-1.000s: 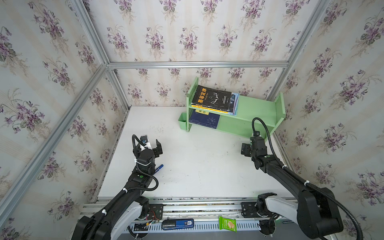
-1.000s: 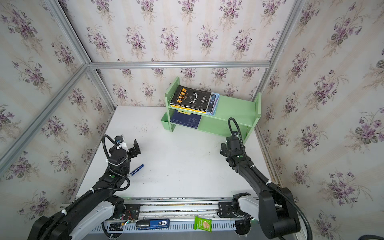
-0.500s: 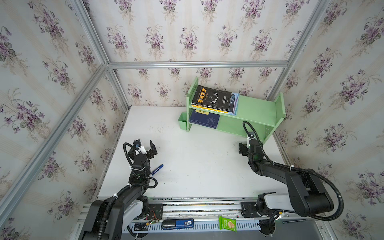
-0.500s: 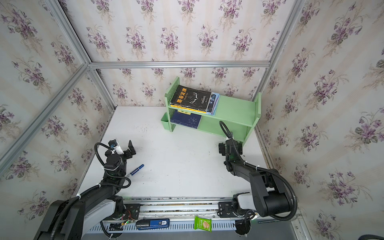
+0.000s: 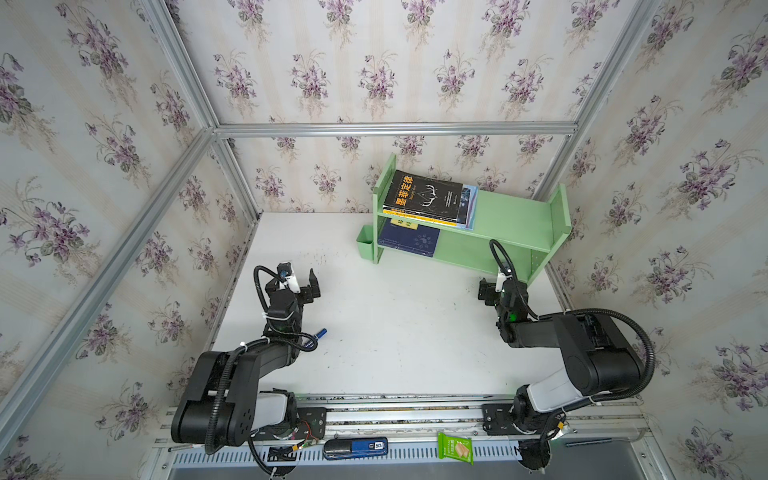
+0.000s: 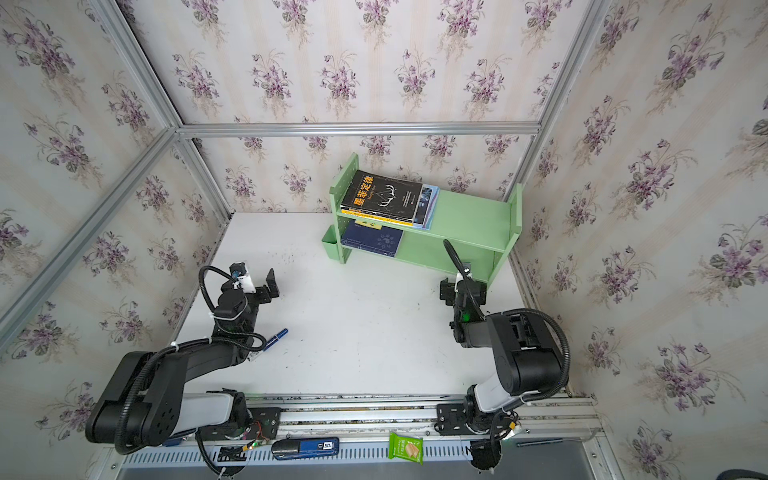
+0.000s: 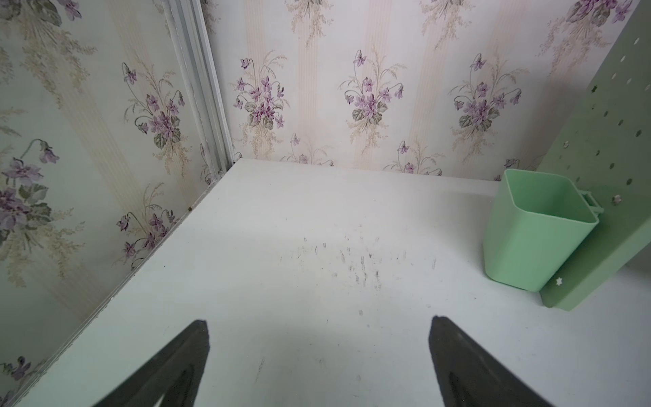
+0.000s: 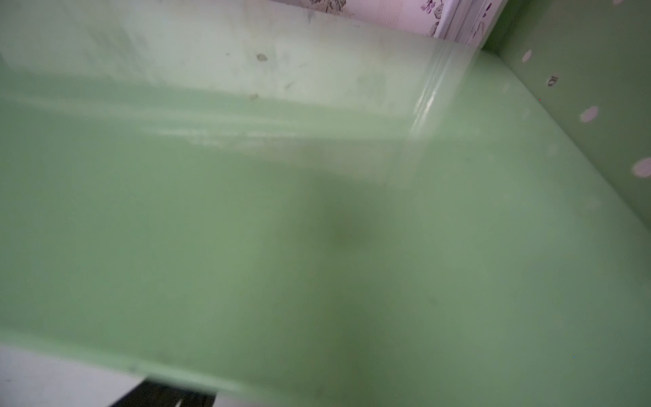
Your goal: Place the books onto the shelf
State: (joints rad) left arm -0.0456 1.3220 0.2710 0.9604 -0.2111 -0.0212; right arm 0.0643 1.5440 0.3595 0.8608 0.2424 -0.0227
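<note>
2 tiers: the shelf stands at the back of the counter, against the wall.
Task items: the books in view all lie flat at the shelf's left end in both top views.
Top tier: black antler book on a stack; a yellow edge and a blue-white cover show beneath it.
Title: yellow Chinese characters, seemingly 墨菲定律; the small white print is illegible.
Lower tier: navy book with a yellow label, writing unreadable.
Side: small green cup fixed on the end panel.
Left arm: left gripper over bare counter, fingers wide apart, holding nothing.
Right arm: right gripper just before the shelf's right end, fingers spread, empty; its wrist view is blurred green shelf.
Front rail: blue device tagged "50"; green snack packet, print unreadable.
Counter: blue marker pen beside the left arm.
</note>
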